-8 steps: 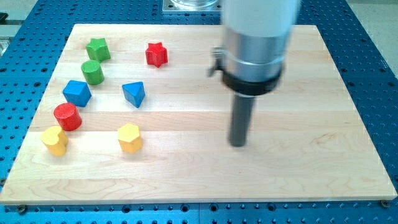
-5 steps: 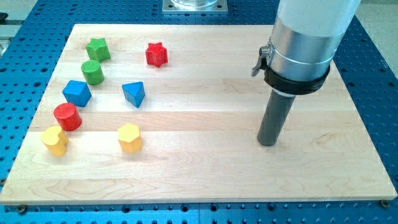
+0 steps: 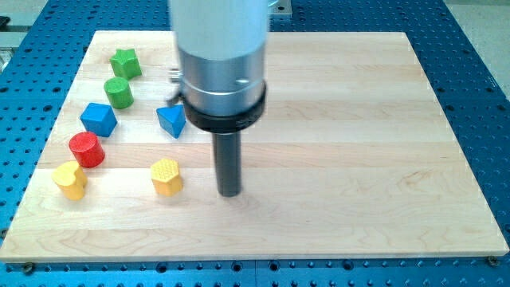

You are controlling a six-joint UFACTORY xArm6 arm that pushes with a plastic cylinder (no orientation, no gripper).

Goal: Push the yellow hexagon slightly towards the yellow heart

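Pushing leftward: my tip (image 3: 229,192) — no pincer fitted, state untellable — sits just right of yellow hexagon (image 3: 166,176); nudge gently toward yellow heart (image 3: 70,179).

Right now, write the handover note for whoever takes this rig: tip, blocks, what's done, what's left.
End effector: a bare rod, no gripper. My tip is down on the board, just to the view's right of the yellow hexagon, with a small gap; not touching.
Job blocks: the yellow hexagon sits low on the board's left half; the yellow heart lies further to the view's left, near the board's left edge, clearly apart from it.
Done: the tip is lined up on the hexagon's far side from the heart.
Left: a short push towards the view's left, stopping well before the heart. The red cylinder sits just above the heart; steer below it.
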